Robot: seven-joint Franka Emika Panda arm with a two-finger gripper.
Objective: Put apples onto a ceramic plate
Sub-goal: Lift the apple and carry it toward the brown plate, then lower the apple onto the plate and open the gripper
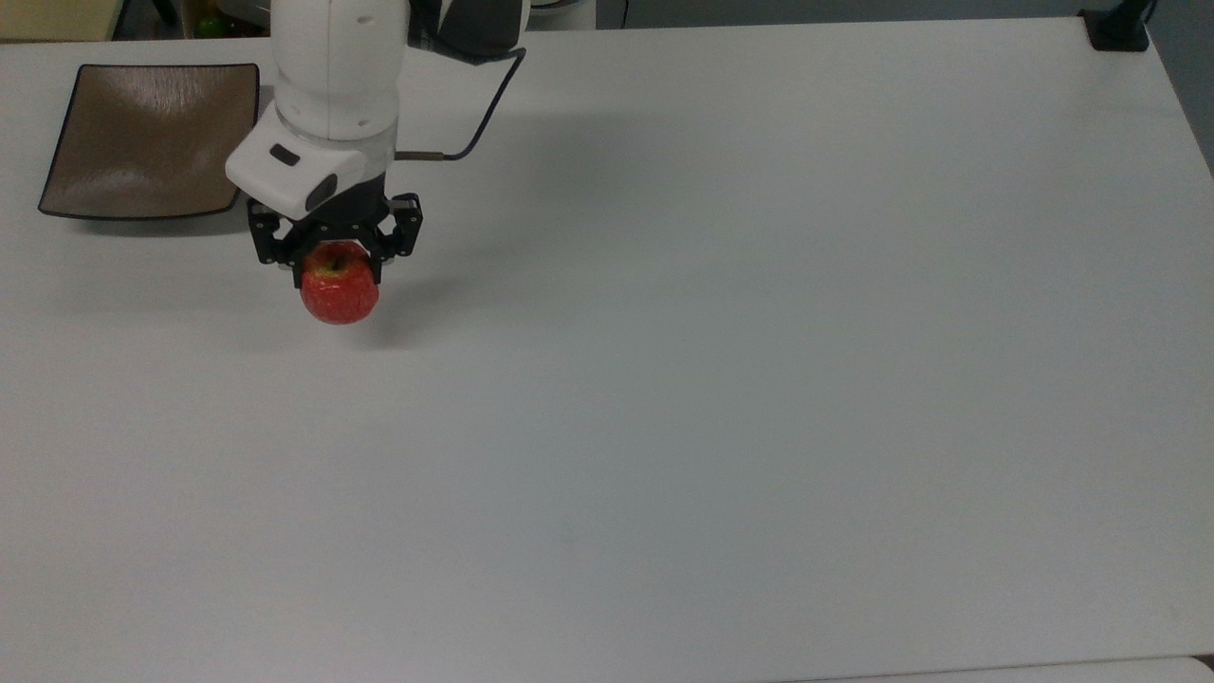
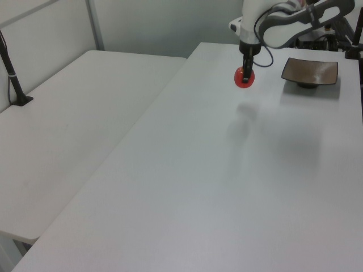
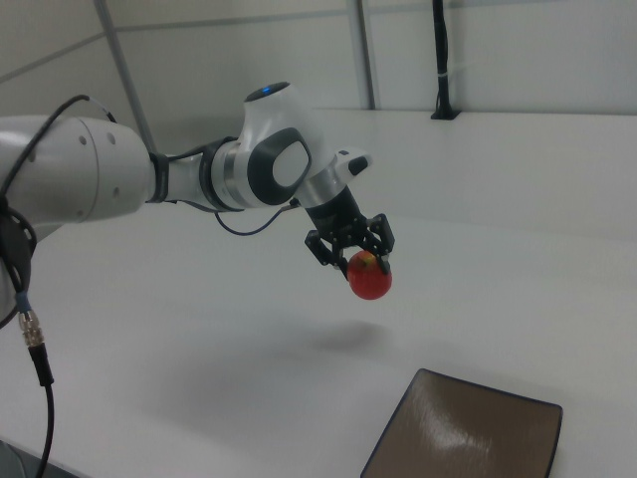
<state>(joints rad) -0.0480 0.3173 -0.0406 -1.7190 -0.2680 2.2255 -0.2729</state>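
The red apple (image 1: pixel 339 289) with a yellow-green patch at its stem hangs well above the white table, my gripper (image 1: pixel 334 261) shut on its upper half. In the right view the apple (image 3: pixel 369 278) floats clear of its shadow, held by the gripper (image 3: pixel 360 261). In the left view the apple (image 2: pixel 244 77) hangs under the gripper (image 2: pixel 246 72). The square brown ceramic plate (image 1: pixel 152 138) lies at the top view's upper left, to the left of the apple. It also lies at the far right in the left view (image 2: pixel 309 71) and at the bottom right in the right view (image 3: pixel 465 435).
A wide white table (image 1: pixel 721 379) stretches to the top view's right and bottom. A black post base (image 1: pixel 1117 28) stands at its upper right corner. In the left view a second white table (image 2: pixel 62 113) adjoins on the left, with a black stand (image 2: pixel 12 76).
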